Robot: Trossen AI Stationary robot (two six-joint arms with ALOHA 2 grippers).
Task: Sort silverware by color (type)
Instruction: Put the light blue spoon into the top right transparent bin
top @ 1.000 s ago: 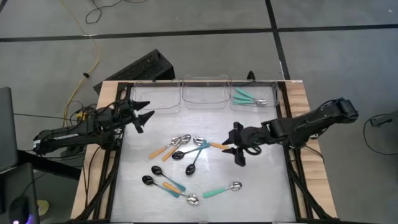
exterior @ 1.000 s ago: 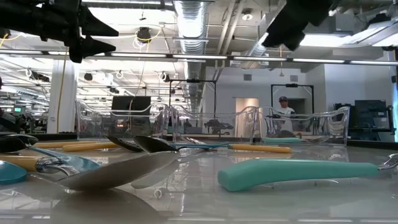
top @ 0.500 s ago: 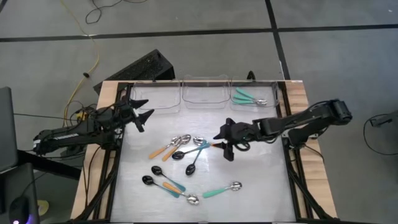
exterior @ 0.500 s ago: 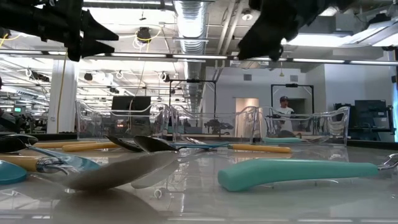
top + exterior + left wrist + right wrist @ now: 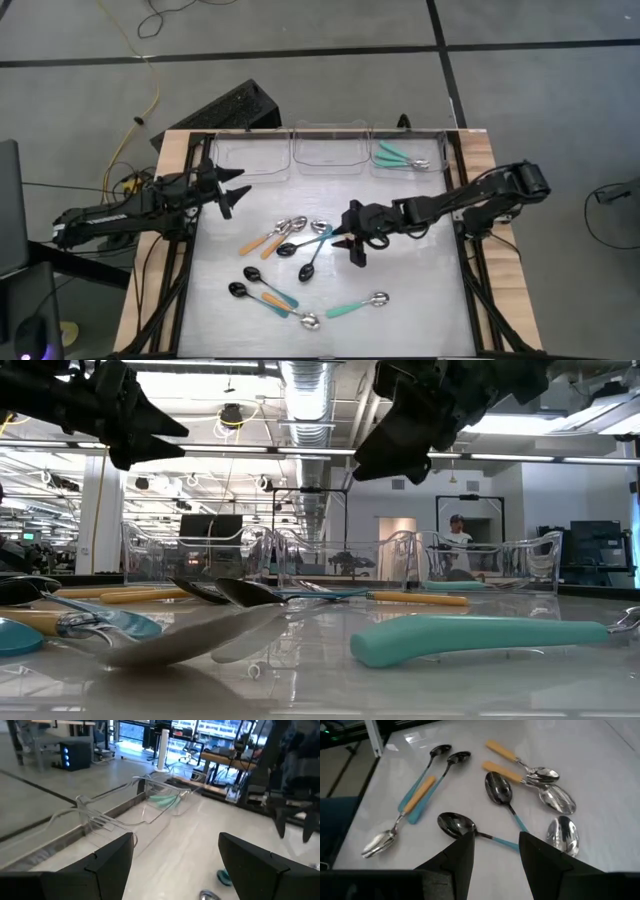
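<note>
hidden: orange-handled spoon (image 5: pixel 345 233), handle end under the right gripper (image 5: pixel 355 236) | cut off: nearest spoon (image 5: pixel 20 635) and teal-handled spoon (image 5: pixel 480 637) at the low view's side edges | too small: count of teal spoons in the bin (image 5: pixel 408 157) beyond the right gripper | blurred: person (image 5: pixel 458 538) in the room behind

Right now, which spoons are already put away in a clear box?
The teal-green-handled spoons in the rightmost clear bin at the table's back edge. The other two bins look empty, and every other spoon lies loose on the table.
</note>
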